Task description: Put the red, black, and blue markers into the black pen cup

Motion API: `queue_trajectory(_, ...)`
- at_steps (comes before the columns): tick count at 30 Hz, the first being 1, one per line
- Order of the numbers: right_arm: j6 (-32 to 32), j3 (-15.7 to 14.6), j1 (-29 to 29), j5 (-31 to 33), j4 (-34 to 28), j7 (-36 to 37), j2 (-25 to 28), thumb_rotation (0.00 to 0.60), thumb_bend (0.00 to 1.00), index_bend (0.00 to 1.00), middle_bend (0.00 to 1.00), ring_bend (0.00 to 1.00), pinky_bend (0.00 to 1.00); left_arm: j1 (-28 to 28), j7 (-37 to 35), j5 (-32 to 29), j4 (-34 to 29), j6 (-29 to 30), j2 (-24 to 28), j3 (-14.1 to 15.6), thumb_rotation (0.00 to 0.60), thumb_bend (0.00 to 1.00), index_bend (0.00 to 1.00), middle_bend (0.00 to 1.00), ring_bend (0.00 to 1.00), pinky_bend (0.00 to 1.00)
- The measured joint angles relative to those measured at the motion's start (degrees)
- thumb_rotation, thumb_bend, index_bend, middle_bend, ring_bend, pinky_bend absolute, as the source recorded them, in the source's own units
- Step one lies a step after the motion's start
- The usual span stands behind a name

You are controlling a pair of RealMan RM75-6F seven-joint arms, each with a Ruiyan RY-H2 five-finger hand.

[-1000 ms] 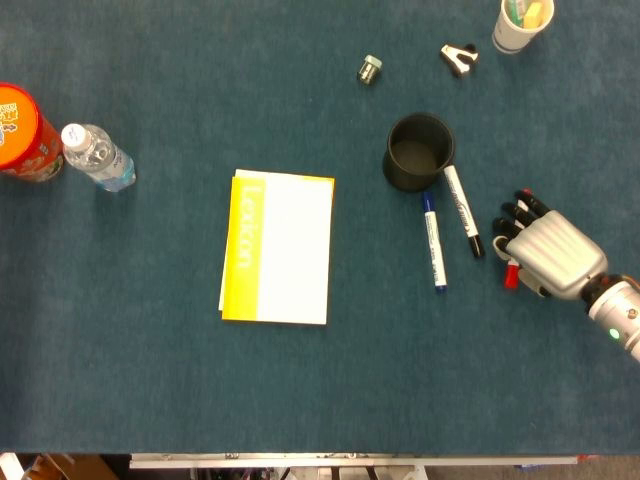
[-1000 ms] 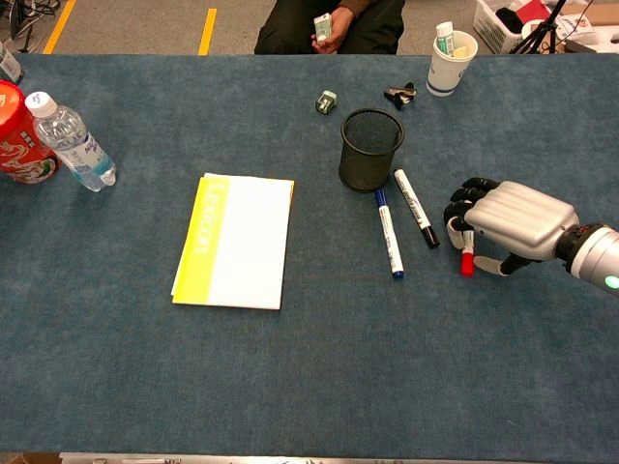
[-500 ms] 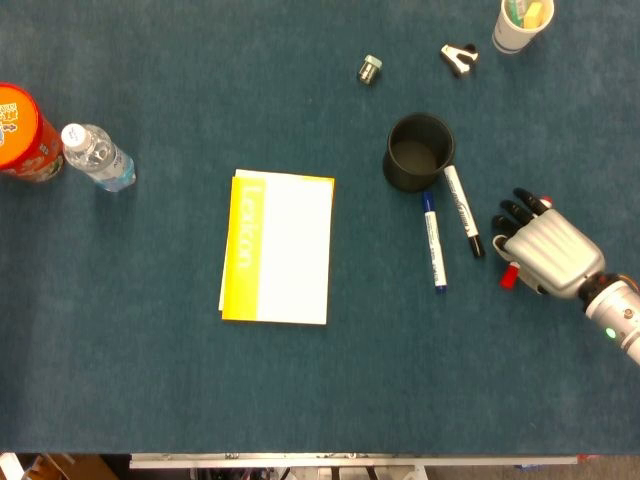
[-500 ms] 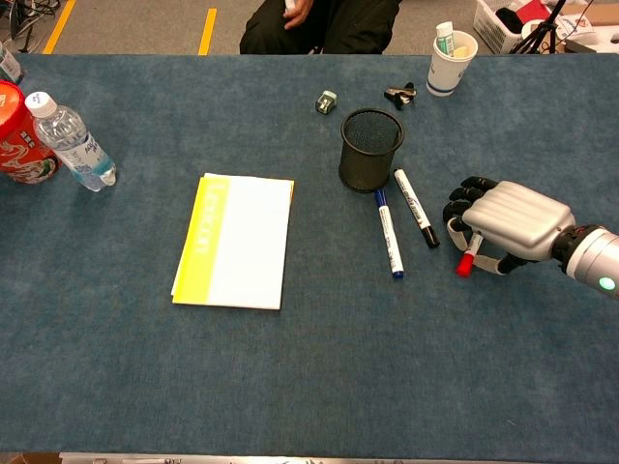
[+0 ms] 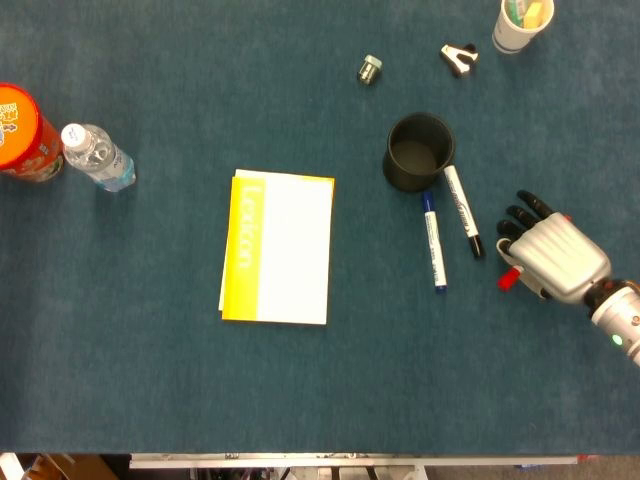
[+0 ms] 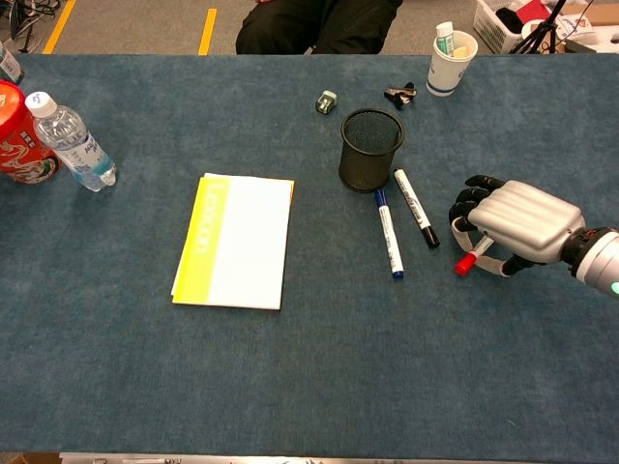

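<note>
The black mesh pen cup (image 5: 420,152) (image 6: 370,150) stands upright, right of the table's middle. Just in front of it lie the blue marker (image 5: 434,255) (image 6: 389,234) and the black marker (image 5: 463,212) (image 6: 416,209), side by side on the cloth. Further right, my right hand (image 5: 555,258) (image 6: 522,224) is curled over the red marker (image 5: 508,279) (image 6: 468,260) and grips it. Only the marker's red cap and a bit of white barrel stick out toward the left, tilted; the rest is hidden under the palm. My left hand shows in neither view.
A yellow and white notebook (image 5: 278,248) lies mid-table. A water bottle (image 5: 97,157) and an orange can (image 5: 25,133) stand at the far left. At the back are a paper cup (image 5: 520,25), a binder clip (image 5: 459,57) and a small sharpener (image 5: 370,69).
My right hand has closed on the red marker and shifted slightly right. The marker has swung from pointing straight at me to lying slanted, cap to the left.
</note>
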Motion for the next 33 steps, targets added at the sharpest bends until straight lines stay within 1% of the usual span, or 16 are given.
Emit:
queue_trajectory(4, 2.1, 0.3, -0.5, -0.6, -2.7, 3.0, 1.6, 0.600, 0.37, 0.62, 0.35, 0.20, 0.10, -0.1, 0.1, 0.2, -0.2, 0.0, 0.2, 0.0, 0.600, 0.48, 0.17, 0.21, 0.20, 0.20)
queue_trajectory(9, 4.0, 1.2, -0.7, -1.0, -7.7, 10.4, 4.6, 0.600, 0.36, 0.63, 0.36, 0.21, 0.10, -0.4, 0.8, 0.7, -0.9, 0.1, 0.3, -0.2, 0.600, 0.48, 0.17, 0.21, 0.20, 0.20)
queue_trajectory(14, 6.4, 3.4, -0.4, -1.4, -12.6, 20.0, 7.8, 0.600, 0.37, 0.63, 0.36, 0.21, 0.10, -0.6, 1.5, 1.0, -1.7, -0.2, 0.1, -0.1, 0.600, 0.48, 0.17, 0.21, 0.20, 0.20)
queue_trajectory(20, 7.2, 6.8, 0.8, -0.6, -15.9, 32.2, 9.6, 0.600, 0.37, 0.63, 0.36, 0.21, 0.10, -0.9, 2.3, 1.6, -2.3, -0.1, 0.1, -0.1, 0.600, 0.48, 0.17, 0.21, 0.20, 0.20)
queue_trajectory(22, 7.0, 8.0, 1.6, 0.1, -16.4, 35.5, 9.7, 0.600, 0.37, 0.63, 0.36, 0.21, 0.10, -0.9, 2.5, 1.6, -2.5, -0.2, 0.1, -0.1, 0.600, 0.48, 0.17, 0.21, 0.20, 0.20)
queue_trajectory(26, 5.4, 11.5, 4.1, 2.2, -16.7, 41.4, 9.1, 0.600, 0.37, 0.63, 0.36, 0.21, 0.10, -0.9, 2.7, 1.5, -2.7, -0.1, 0.1, -0.1, 0.600, 0.48, 0.17, 0.21, 0.20, 0.20)
queue_trajectory(29, 3.8, 13.8, 6.1, 4.4, -15.7, 43.5, 7.3, 0.600, 0.37, 0.63, 0.36, 0.21, 0.10, -0.9, 2.9, 1.2, -2.7, -0.3, 0.0, -0.1, 0.600, 0.48, 0.17, 0.21, 0.20, 0.20)
queue_trajectory(33, 1.7, 15.8, 8.0, 7.1, -12.8, 45.2, 3.8, 0.600, 0.37, 0.63, 0.36, 0.21, 0.10, -0.9, 3.0, 0.7, -2.7, -0.5, 0.1, -0.1, 0.600, 0.48, 0.17, 0.21, 0.20, 0.20)
